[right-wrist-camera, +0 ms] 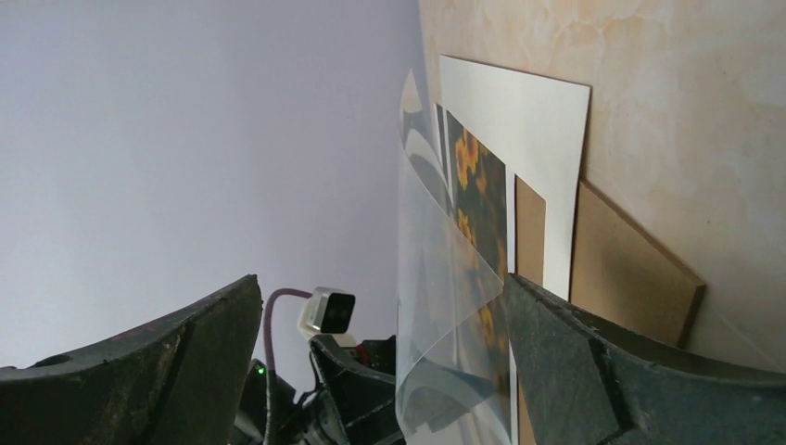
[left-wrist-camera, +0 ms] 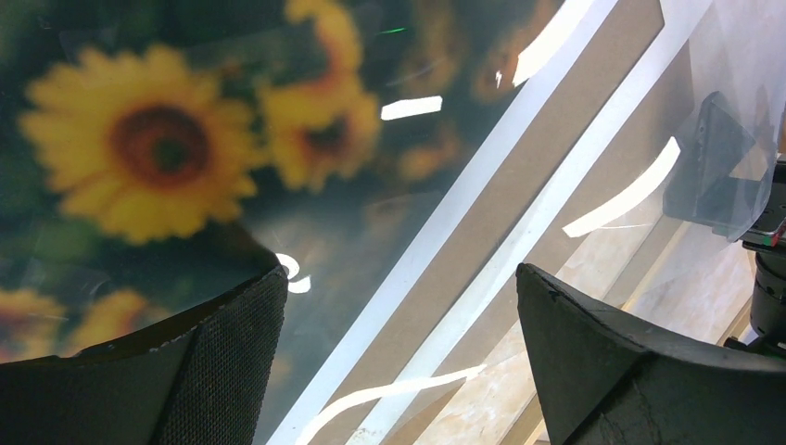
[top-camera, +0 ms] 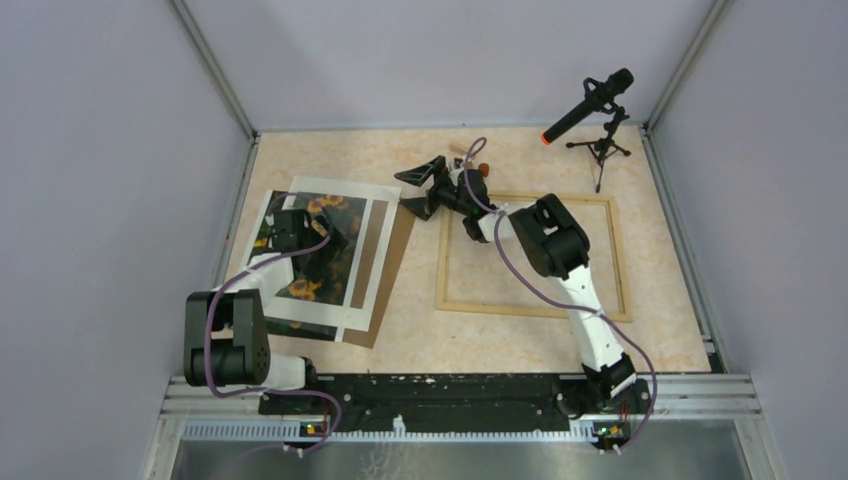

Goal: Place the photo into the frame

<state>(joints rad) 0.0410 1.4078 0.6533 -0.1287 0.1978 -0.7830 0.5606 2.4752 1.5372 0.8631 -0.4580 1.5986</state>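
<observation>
Black fingers (left-wrist-camera: 232, 352) of the left gripper (left-wrist-camera: 400, 273) stand spread wide just above the photo (left-wrist-camera: 158, 148), grasping nothing. Sunflowers up, the photo lies stacked with a white mat (top-camera: 345, 190) and brown board (right-wrist-camera: 630, 264), left of the frame (top-camera: 530, 308), which lies flat on the table (top-camera: 520, 160). Between board and frame the right gripper (top-camera: 415, 190) gapes too, empty; a clear sheet (right-wrist-camera: 436, 260) curls up over the photo

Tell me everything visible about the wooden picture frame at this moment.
The frame is a thin rectangle of pale wood with narrow rails, lying flat on the beige table, to the right of the stack holding the photo. It is empty: tabletop shows through the opening. The right arm reaches over its upper left part; the open right gripper hangs beyond that corner, not gripping it.
</observation>
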